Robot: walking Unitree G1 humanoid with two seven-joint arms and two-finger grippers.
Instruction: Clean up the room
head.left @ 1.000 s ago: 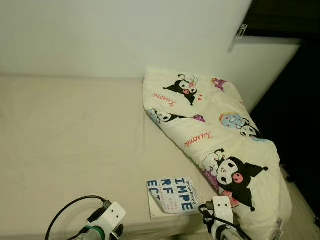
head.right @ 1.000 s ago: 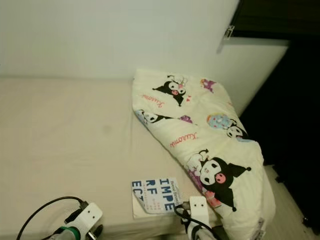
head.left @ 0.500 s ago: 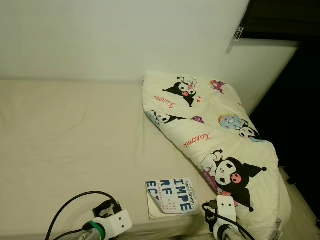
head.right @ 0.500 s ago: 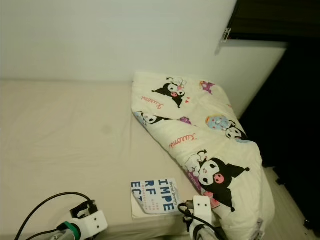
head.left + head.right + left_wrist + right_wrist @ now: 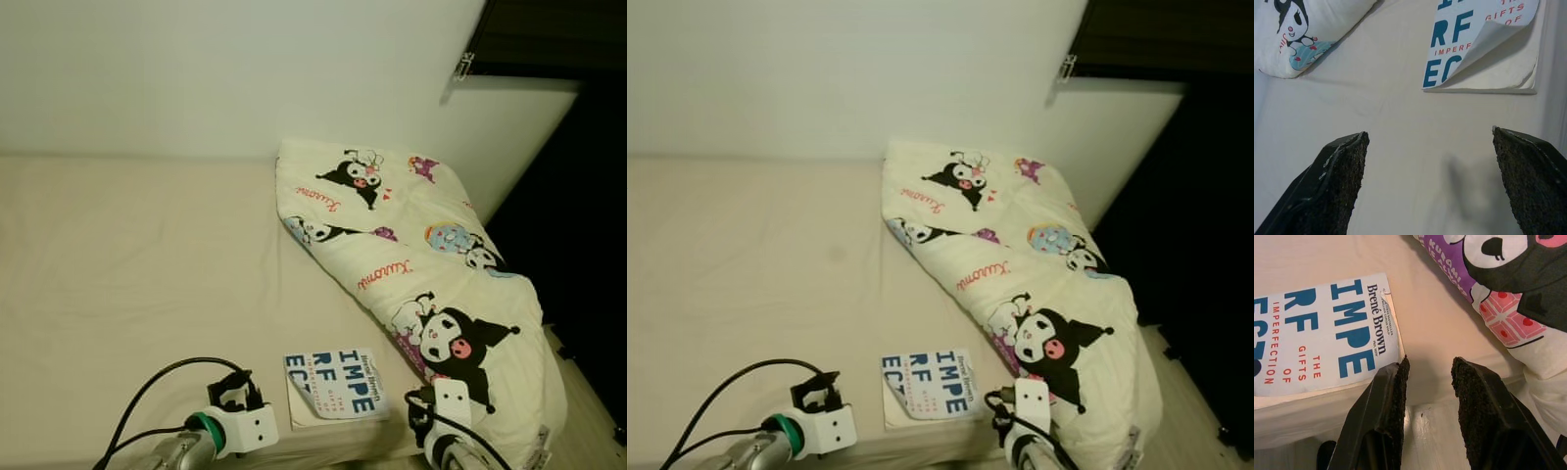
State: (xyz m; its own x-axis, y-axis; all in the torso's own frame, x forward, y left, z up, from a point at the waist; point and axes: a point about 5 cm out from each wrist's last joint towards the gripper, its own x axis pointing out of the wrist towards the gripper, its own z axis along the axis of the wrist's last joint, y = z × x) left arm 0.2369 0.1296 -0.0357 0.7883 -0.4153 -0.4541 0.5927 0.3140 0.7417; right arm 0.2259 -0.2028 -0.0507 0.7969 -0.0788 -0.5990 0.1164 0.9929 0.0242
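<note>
Left gripper point(image 5: 1427, 186) fingers spread wide above the beige bed sheet point(image 5: 127, 274), right gripper point(image 5: 1427, 382) fingers nearly together and empty at the near edge, white-and-blue paperback book point(image 5: 335, 385) lying between, cartoon-printed cream quilt point(image 5: 421, 264) bunched right.

Head downward; wrists close, sharing book point(image 5: 1484, 46).

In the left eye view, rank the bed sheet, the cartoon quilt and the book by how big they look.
1. bed sheet, the widest area
2. cartoon quilt, folded along the bed's right side
3. book, clearly smallest, though it lies nearest the camera
</note>
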